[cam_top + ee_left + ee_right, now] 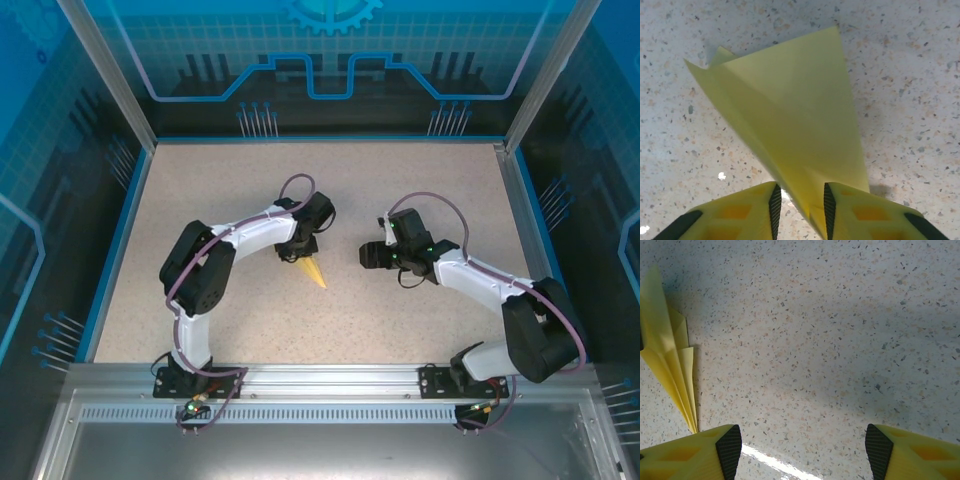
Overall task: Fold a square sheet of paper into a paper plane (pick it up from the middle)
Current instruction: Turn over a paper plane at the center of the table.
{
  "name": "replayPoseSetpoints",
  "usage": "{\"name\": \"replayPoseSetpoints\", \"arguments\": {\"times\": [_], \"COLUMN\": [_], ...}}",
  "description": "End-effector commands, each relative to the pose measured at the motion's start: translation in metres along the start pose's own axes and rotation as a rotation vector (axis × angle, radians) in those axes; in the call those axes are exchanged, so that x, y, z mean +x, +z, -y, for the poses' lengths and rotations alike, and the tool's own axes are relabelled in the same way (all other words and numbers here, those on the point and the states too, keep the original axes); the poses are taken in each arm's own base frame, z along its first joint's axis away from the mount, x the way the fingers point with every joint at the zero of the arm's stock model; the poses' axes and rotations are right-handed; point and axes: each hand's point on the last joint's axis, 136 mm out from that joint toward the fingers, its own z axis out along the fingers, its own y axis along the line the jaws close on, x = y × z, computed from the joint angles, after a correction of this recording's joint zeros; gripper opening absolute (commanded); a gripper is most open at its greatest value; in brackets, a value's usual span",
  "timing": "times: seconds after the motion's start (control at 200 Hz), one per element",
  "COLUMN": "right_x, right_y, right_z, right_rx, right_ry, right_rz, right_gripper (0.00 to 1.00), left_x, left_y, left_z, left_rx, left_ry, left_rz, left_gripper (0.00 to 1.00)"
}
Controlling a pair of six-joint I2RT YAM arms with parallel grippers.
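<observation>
The paper plane (pixel 315 272) is a pale yellow folded dart lying on the speckled table near the middle. In the left wrist view the paper plane (pixel 795 115) fans wide away from me and narrows between my fingers. My left gripper (pixel 800 202) straddles the folded edge partway along. The paper rests against the right pad (pixel 829 207), and a strip of table shows between the paper and the left pad (pixel 775 207). From above, my left gripper (pixel 301 250) sits just over the dart's upper end. My right gripper (pixel 368 256) stands open to the right of it. In the right wrist view nothing lies between the fingers of my right gripper (pixel 800 452), and the paper plane (pixel 670 365) is at the far left.
The table (pixel 420 180) is a speckled beige surface framed by a blue rim and transparent walls. Both arms reach in from the near edge, their wrists bent toward the middle. A metal rail (pixel 330 378) runs along the front.
</observation>
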Motion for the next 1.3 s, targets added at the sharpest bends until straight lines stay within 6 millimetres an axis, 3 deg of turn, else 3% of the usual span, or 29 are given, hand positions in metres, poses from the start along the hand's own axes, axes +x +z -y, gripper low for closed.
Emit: {"name": "replayPoseSetpoints", "arguments": {"times": [0.0,0.095,0.2,0.515,0.65,0.935,1.125,1.296], "right_x": [-0.003,-0.003,-0.004,-0.012,-0.018,-0.022,-0.016,-0.008], "right_y": [-0.001,-0.001,-0.001,-0.014,-0.023,-0.029,-0.021,-0.002], "right_z": [0.008,0.009,0.01,0.012,0.017,0.005,-0.019,-0.038], "right_rx": [0.02,0.024,0.027,0.004,0.001,-0.06,-0.11,-0.146], "right_ry": [0.028,0.029,0.028,0.055,0.08,0.113,0.09,0.092], "right_rz": [0.015,0.014,0.019,0.1,0.141,0.152,0.109,0.052], "right_gripper": [0.7,0.7,0.7,0.71,0.72,0.73,0.7,0.67], "left_x": [-0.006,-0.008,-0.012,-0.031,-0.024,-0.012,-0.004,-0.001], "left_y": [-0.015,-0.022,-0.034,-0.113,-0.125,-0.103,-0.074,-0.045], "left_z": [-0.003,-0.003,-0.001,0.029,0.055,0.093,0.1,0.094], "left_rx": [-0.004,0.018,0.061,0.471,0.649,0.89,0.951,0.947], "left_ry": [-0.015,-0.026,-0.039,0.016,0.113,0.122,0.082,0.024], "left_rz": [0.024,0.04,0.061,0.238,0.252,0.189,0.123,0.085], "left_gripper": [0.25,0.17,0.0,0.0,0.0,0.0,0.0,0.0]}}
